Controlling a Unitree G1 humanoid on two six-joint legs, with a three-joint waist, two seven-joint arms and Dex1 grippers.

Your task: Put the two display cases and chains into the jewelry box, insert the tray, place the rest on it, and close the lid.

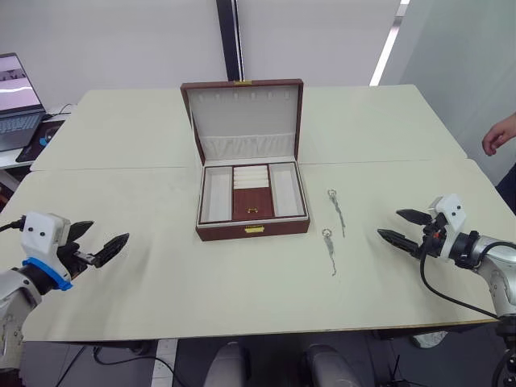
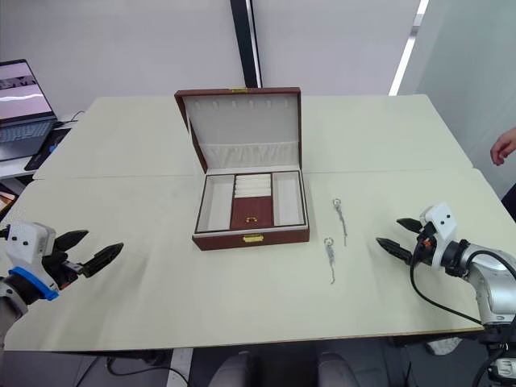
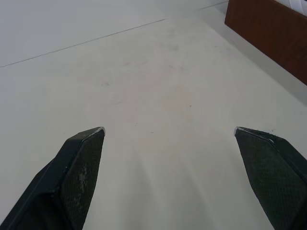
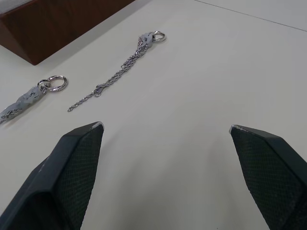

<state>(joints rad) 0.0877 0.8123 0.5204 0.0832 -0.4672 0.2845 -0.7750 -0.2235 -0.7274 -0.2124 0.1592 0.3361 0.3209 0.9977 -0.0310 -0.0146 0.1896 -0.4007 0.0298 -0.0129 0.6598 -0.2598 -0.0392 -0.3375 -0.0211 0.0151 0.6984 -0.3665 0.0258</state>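
Two chains wait beside the open box

We see both chains (image 1: pixel 331 214) on the surface right of the box (image 1: pixel 251 211). Our right end effector (image 1: pixel 401 226) hovers spread near them; the left end effector (image 1: pixel 101 242) is spread too. We should pinch low at a ring.

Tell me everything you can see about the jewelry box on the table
The jewelry box is a reddish-brown rectangular case that looks like wood or leatherette, with a pale fabric lining. Its lid stands open, roughly upright, with a gathered pocket inside. The base shows three sections: long pale compartments left and right, and a middle one with ring rolls and a small brown flap. A gold clasp sits on the front. It rests on the table; nothing else touches it.
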